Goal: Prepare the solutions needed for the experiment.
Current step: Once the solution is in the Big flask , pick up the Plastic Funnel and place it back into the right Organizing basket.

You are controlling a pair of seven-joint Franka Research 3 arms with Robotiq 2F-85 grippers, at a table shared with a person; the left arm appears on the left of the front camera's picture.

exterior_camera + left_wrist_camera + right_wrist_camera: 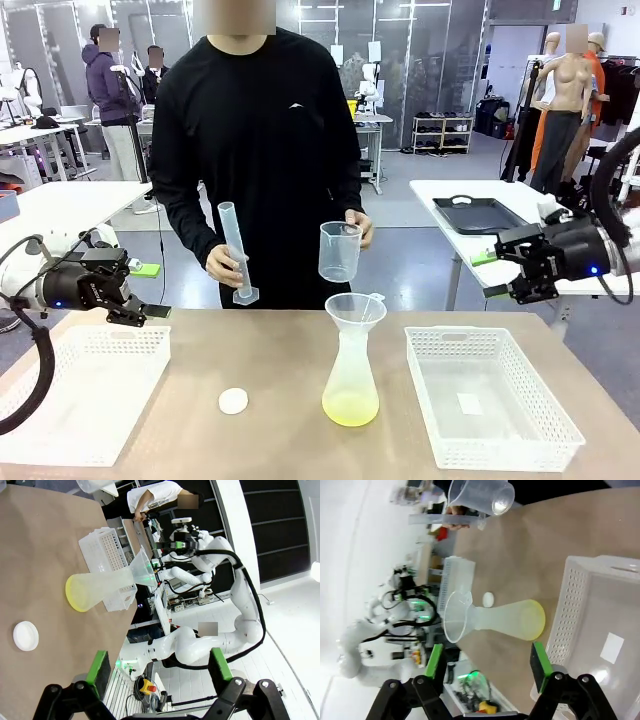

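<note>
Grippers: left gripper (159, 666), right gripper (487, 661) both wide, empty. I see flask (351, 385) mid-table w/ funnel (355, 308), shallow yellow solutions (350, 408) inside; person (260, 130) holds beaker (339, 250), cylinder (236, 255).

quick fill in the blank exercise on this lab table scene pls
A clear ____ sits in the flask's neck.
The solution in the flask is pale ____.
In the front view, the white cap lies to the flask's ____.
The left gripper and right gripper both stand ____.
Missing words: funnel; yellow; left; open.
</note>
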